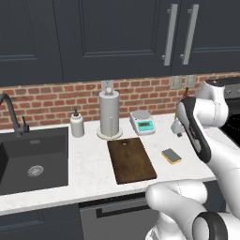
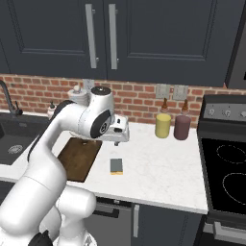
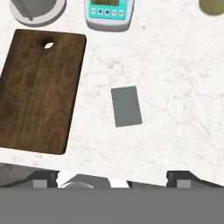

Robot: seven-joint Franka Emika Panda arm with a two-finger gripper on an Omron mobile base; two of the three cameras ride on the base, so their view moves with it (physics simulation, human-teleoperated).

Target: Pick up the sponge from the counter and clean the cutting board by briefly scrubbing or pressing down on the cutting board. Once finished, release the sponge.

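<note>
sponge (image 3: 126, 106) on counter (image 3: 175, 87), below the raised claw (image 3: 113, 178)

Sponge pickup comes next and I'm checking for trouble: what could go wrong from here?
The sponge lies flat and low on the counter, so the claw may scrape stone or pinch only its edge. It sits close to the board; a wide approach could nudge the board. The scale stands just behind.

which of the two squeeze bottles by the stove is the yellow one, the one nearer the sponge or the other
The yellow squeeze bottle is the one nearer the small yellow sponge with the grey scrub top; the dark maroon squeeze bottle stands beside it, closer to the stove.
</note>
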